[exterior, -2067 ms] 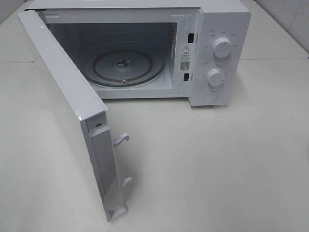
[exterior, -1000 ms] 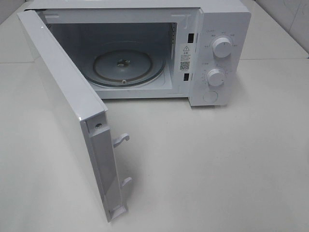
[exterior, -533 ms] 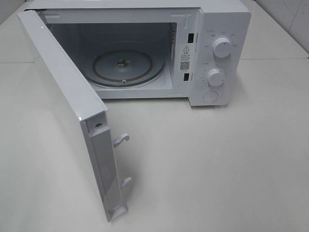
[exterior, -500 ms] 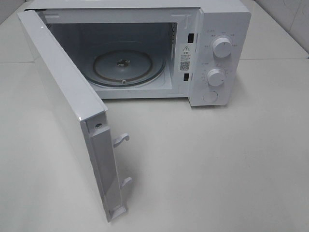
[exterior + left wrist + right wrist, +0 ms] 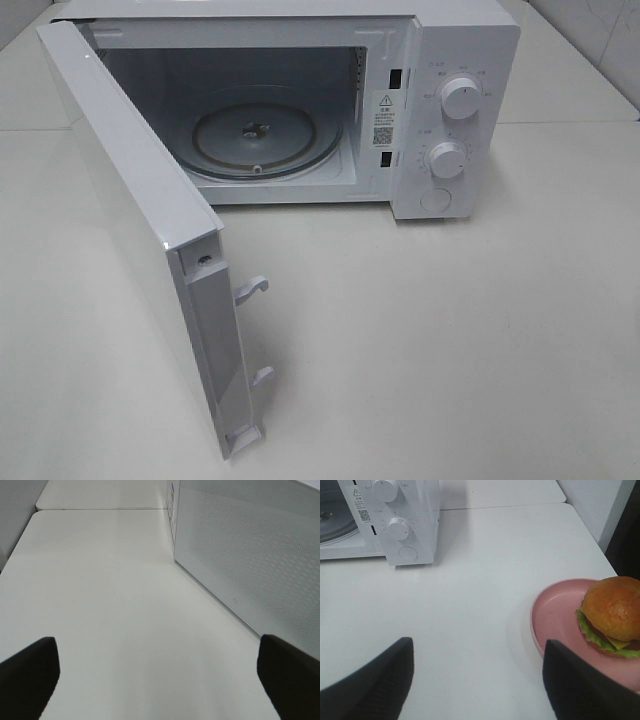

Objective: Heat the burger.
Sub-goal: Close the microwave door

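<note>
Likely soft, light: small domed golden-brown burger [image 5: 611,616] on round pink plate [image 5: 555,614], four o'clock of white microwave [image 5: 390,520]. Lift by plate rim. Both pincers [image 5: 477,680] [image 5: 157,672] spread, empty.

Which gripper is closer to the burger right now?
Right. The right gripper hangs open right beside the burger on its pink plate. The left gripper faces the outside of the microwave door; no burger shows there.

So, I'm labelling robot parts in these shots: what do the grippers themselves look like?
Only the fingertips show, in the wrist views. The left gripper and the right gripper each have two dark, near-black fingers with blunt, rounded ends, plain and matte. No cables, markings or arm links are visible anywhere.
</note>
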### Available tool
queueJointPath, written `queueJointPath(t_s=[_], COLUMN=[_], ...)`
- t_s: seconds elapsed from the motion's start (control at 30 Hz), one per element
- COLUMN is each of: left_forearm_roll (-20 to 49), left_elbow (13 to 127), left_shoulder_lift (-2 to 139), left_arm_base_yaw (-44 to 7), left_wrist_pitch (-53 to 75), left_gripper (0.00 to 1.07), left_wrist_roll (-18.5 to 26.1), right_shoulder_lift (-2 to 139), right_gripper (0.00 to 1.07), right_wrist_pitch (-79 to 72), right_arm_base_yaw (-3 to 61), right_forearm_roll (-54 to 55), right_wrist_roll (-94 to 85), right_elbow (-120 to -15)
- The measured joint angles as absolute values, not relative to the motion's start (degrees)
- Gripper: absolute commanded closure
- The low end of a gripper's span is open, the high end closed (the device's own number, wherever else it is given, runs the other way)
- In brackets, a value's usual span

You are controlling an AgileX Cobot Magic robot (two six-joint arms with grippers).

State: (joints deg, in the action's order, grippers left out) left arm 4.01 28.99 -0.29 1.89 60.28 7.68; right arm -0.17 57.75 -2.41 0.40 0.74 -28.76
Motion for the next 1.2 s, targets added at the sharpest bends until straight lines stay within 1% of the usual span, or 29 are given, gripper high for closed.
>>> queueJointPath(t_s=[1.2], left_forearm_roll=[4.0], left_elbow=[29.0], left_shoulder_lift=[-0.3], left_arm_base_yaw=[1.9], left_wrist_pitch=[60.3], left_gripper=[0.02], left_wrist_roll=[7.7], right_shoulder_lift=[-0.2], right_gripper=[0.39], right_wrist_pitch=[57.8], right_arm_base_yaw=[-2.4], right_forearm_roll=[0.4], right_wrist_roll=[0.7], right_elbow=[-28.8])
